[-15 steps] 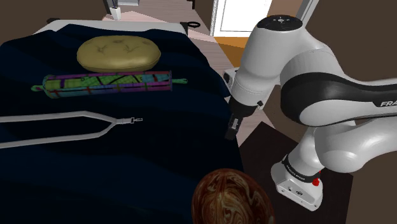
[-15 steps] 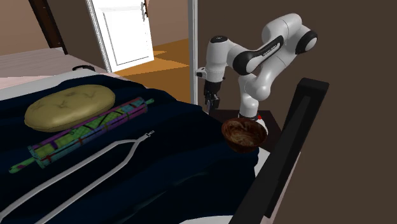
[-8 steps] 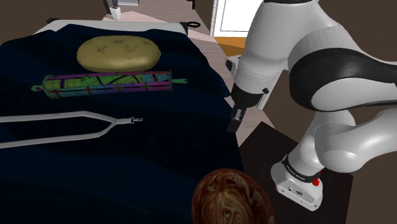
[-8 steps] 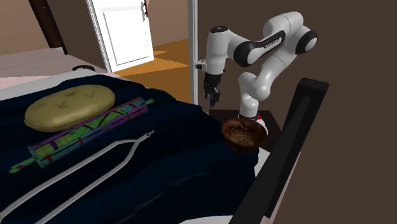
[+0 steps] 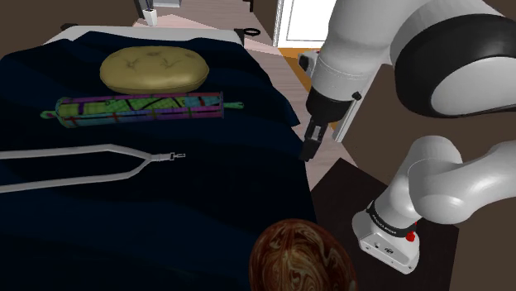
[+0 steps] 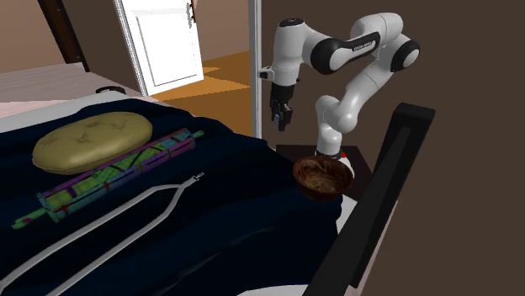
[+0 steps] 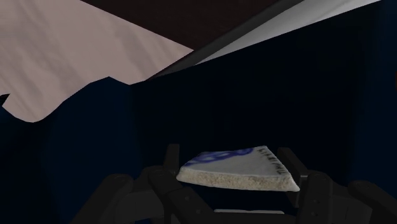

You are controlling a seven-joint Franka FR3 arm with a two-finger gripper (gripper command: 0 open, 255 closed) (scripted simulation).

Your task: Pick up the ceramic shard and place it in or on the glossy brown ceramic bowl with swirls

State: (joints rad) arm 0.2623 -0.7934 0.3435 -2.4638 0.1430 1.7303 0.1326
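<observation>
A flat white ceramic shard [image 7: 238, 170] with blue markings and a rough broken edge is clasped between my two black fingers in the wrist view. My gripper [image 7: 229, 160] is shut on it. In the shoulder view the gripper [image 5: 308, 151] hangs above the right edge of the dark blue cloth [image 5: 207, 190], well above and behind the bowl. The glossy brown swirled bowl [image 5: 302, 256] sits at the lower middle, in front of the arm's base. From the second exterior view the gripper [image 6: 280, 122] hovers up and to the left of the bowl [image 6: 322, 177].
On the dark blue cloth lie a yellowish-brown rounded cushion [image 5: 153, 69], a multicoloured rolling pin [image 5: 136, 108] and a long grey lanyard [image 5: 83, 165]. The arm's base [image 5: 389, 236] stands on a dark stand to the right of the bowl. A white door [image 6: 164, 42] is behind.
The arm has risen and swung toward the back, carrying the gripper and the shard higher above the cloth's edge. The grip is unchanged.
</observation>
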